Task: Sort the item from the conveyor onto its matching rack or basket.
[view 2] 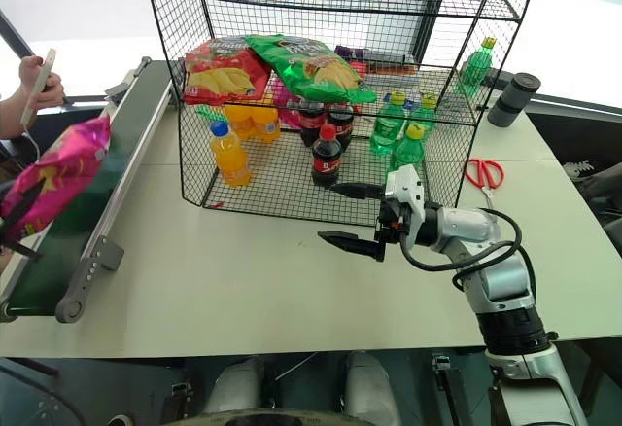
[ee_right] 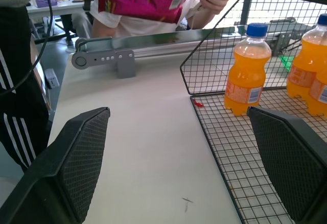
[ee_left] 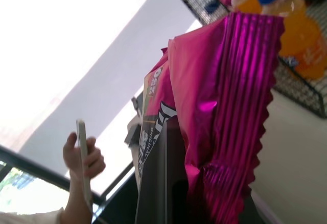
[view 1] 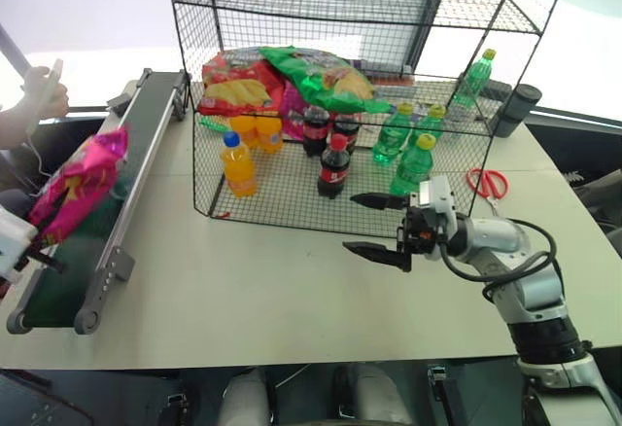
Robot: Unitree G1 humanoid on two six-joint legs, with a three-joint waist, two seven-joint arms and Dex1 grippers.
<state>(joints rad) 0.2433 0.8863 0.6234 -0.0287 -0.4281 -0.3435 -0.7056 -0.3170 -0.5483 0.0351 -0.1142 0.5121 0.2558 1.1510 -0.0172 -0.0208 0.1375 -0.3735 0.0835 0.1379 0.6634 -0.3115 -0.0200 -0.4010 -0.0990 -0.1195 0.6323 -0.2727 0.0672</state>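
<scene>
Now the left gripper [view 1: 29,251] is clamped on the pink crisp bag [view 1: 76,183], holding it above the conveyor [view 1: 117,202] at the table's left edge — the right gripper [view 1: 374,224], fingers spread wide, hovers before the wire rack's [view 1: 292,193] front edge.

The shiny pink chip bag [view 1: 76,181] hangs tilted in the air above the long dark-green belt [view 1: 92,241], not touching it. Its crinkly edge points up. The belt sits in a grey frame at the table's left side. The big black wire rack [view 1: 360,105] stands beside it, with chip bags and drink bottles inside
</scene>
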